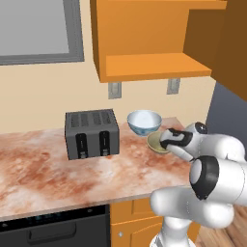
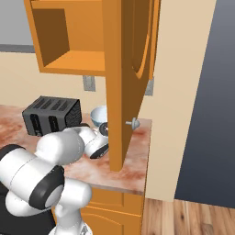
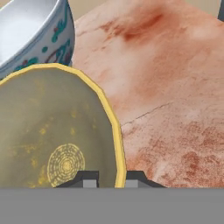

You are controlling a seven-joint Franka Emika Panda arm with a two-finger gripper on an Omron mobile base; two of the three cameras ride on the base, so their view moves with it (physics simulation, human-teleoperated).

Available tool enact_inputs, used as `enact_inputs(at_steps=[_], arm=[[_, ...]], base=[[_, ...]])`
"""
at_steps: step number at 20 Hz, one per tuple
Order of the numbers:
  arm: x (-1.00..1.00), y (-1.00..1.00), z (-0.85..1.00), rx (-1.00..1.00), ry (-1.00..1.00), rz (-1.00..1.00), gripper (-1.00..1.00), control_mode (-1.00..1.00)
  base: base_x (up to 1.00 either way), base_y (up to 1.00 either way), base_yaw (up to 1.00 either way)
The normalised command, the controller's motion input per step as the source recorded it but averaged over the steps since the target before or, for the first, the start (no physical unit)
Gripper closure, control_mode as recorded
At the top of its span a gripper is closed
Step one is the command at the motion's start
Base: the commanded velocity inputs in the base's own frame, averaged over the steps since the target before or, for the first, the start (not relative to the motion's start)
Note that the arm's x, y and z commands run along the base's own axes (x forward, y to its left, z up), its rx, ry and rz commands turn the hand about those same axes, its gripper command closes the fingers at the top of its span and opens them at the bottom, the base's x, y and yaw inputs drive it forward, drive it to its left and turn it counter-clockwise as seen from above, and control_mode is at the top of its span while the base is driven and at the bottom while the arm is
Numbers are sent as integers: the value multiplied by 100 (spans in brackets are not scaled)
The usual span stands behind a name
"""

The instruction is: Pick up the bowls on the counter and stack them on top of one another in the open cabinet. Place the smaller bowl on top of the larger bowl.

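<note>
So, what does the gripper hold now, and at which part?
The gripper holds the smaller bowl by its yellow rim, one fingertip inside, one outside.

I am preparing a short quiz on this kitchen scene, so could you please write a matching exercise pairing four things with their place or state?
Things:
1. larger bowl
2. smaller bowl
3. toaster
4. cabinet

Places or states:
A. on the wall, door open, shelf bare
B. rim between the fingers of the hand
C. dark, standing left of both bowls on the counter
D. white and blue, at the back of the counter, untouched

Pairs: 1-D, 2-B, 3-C, 4-A
</note>
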Motion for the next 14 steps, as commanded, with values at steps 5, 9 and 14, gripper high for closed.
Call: enact_inputs(at_steps=[5,9,14], arm=[[-1,0,23,0,0,0,100,-100],[0,0,31,0,1,-1,100,-100],[0,0,35,3,3,-1,100,-100]], base=[[0,0,0],[0,0,0],[0,0,0]])
